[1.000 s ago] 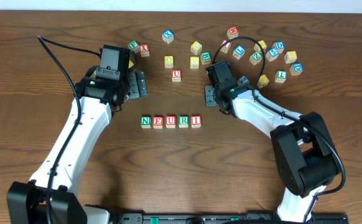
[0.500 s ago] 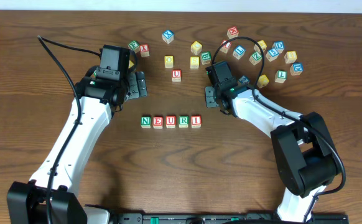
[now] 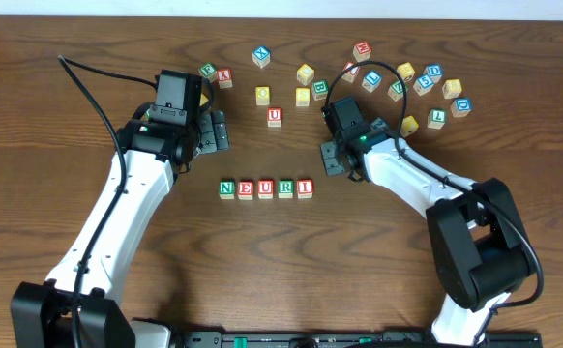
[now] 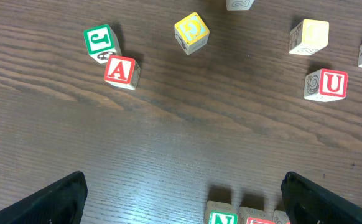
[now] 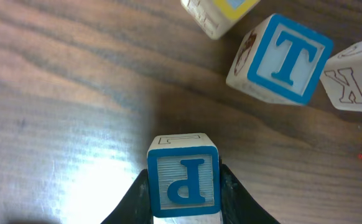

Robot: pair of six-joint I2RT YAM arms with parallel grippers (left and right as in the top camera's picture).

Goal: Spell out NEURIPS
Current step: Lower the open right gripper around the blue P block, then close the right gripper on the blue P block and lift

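Left fingers (image 4: 55,202) spread wide; right fingers (image 5: 135,204) clamp the P block (image 5: 183,180).

1. On the table (image 3: 262,261), five blocks lie side by side, left to right: N block (image 3: 226,189), E block (image 3: 246,189), row U block (image 3: 266,188), R block (image 3: 285,188), I block (image 3: 305,188).
2. Behind the row lies a loose U block (image 3: 275,117).
3. Further left and behind, the J block (image 4: 100,42) and A block (image 4: 121,70) sit just beside each other.
4. The left gripper (image 3: 216,130) is behind and left of the N block.
5. The P block (image 5: 183,180) sits between the fingers of the right gripper (image 3: 331,155), behind and right of the I block.
6. The T block (image 5: 285,58) lies beyond the P block.
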